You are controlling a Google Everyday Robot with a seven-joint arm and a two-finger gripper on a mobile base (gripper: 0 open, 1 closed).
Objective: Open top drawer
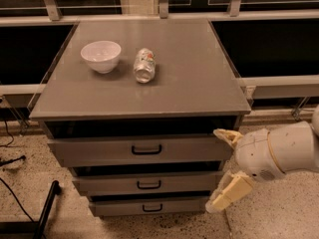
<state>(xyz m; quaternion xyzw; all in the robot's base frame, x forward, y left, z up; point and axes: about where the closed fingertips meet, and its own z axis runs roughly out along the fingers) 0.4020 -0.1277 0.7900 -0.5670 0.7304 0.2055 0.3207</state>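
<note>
The top drawer (99, 152) is the widest of three grey drawers under the grey cabinet top, with a small black bar handle (146, 149) at its centre. Its front stands a little forward of the cabinet, with a dark gap above it. My gripper (217, 171) is at the right end of the drawer fronts, on a white arm coming in from the right. Its two cream fingers (227, 136) are spread wide apart, one at the top drawer's right end, the other down by the lowest drawer. It holds nothing and is well right of the handle.
A white bowl (100, 56) and a crumpled can (144, 65) lying on its side sit on the cabinet top (189, 78). Two narrower drawers (109, 184) sit below. A black stand leg (46, 208) and cables lie on the speckled floor at left. Window rails run behind.
</note>
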